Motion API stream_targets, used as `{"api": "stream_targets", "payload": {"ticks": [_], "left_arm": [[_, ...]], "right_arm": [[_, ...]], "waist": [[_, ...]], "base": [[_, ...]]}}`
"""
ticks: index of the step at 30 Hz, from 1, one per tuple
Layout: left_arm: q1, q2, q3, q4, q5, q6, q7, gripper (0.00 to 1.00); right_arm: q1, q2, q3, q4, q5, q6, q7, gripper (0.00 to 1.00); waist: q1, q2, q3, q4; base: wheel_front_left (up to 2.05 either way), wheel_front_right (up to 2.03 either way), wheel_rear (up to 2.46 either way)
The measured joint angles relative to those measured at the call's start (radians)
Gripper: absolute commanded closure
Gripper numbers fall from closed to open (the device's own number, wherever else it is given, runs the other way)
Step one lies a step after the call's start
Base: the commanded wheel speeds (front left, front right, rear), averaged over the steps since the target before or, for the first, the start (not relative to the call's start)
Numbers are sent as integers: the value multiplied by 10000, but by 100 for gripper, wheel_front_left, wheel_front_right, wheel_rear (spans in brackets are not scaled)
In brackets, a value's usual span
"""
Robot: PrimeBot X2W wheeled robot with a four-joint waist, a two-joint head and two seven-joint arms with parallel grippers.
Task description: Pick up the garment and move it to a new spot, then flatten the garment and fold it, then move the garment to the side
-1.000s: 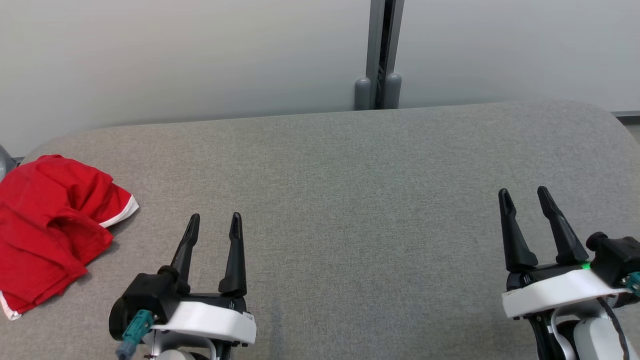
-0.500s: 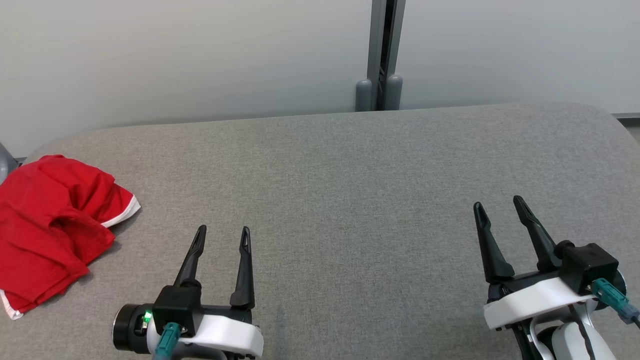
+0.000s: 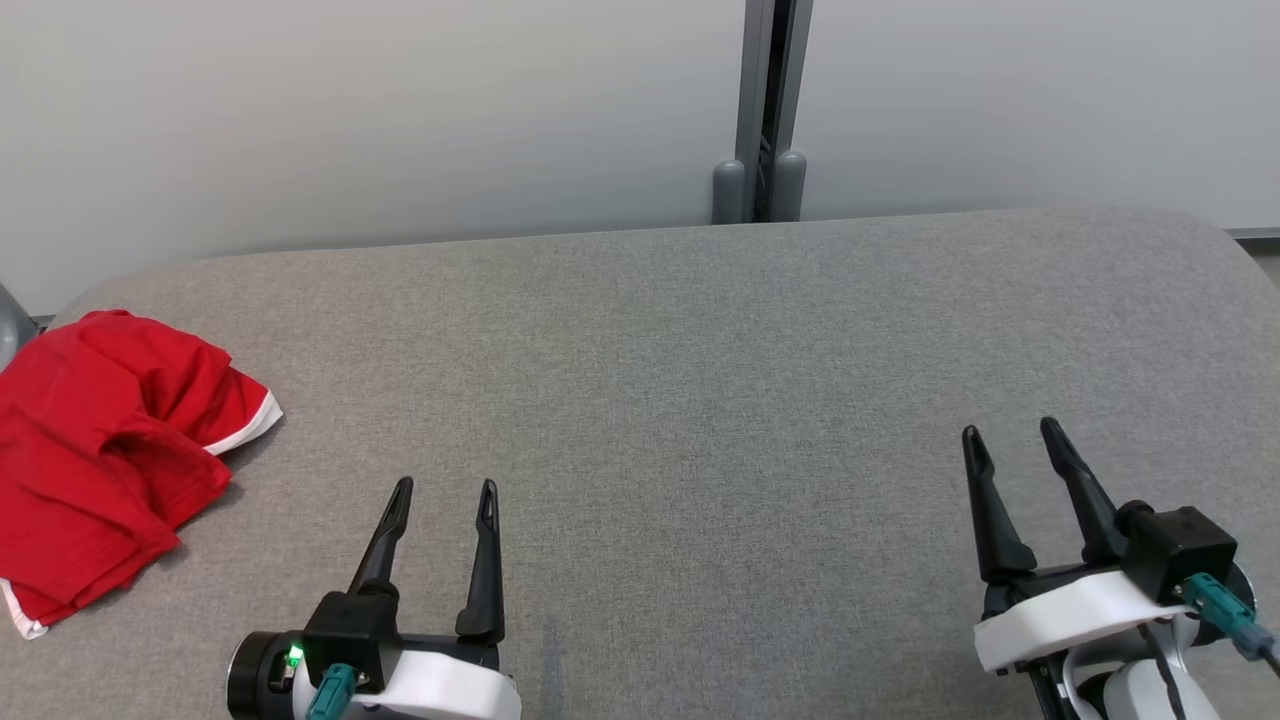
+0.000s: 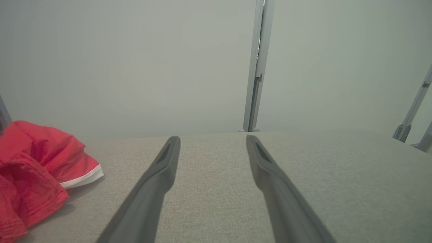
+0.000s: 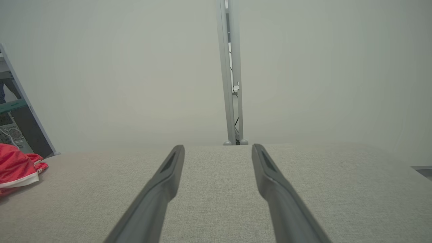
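A red garment (image 3: pixel 100 450) with white trim lies crumpled at the far left of the grey table (image 3: pixel 700 380). The left wrist view has the garment (image 4: pixel 37 168) at its left edge, and the garment (image 5: pixel 15 168) sits at the far left of the right wrist view. My left gripper (image 3: pixel 445 490) hovers low at the front left, open and empty, well to the right of the garment. At the front right my right gripper (image 3: pixel 1010 430) is open with nothing between its fingers. Both point toward the back wall.
A pale wall runs behind the table, split by a grey vertical post (image 3: pixel 765 110) at the centre back. The table's rounded corners show at back left and back right. A dark frame (image 5: pixel 20 114) stands beyond the table's left end.
Both grippers have come down slightly. The garment lies as before.
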Motion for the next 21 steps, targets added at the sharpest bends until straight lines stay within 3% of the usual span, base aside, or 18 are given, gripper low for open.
{"api": "stream_targets", "payload": {"ticks": [13, 21], "left_arm": [[91, -31, 138, 169, 422, 15, -130, 0], [94, -33, 59, 391, 383, 31, -142, 0]], "right_arm": [[-56, -2, 167, 326, -479, 0, -234, 0], [-81, -4, 115, 305, -163, 2, -245, 0]], "waist": [[0, 0, 7, -46], [0, 0, 17, -100]], "base": [[0, 0, 0], [0, 0, 0]]}}
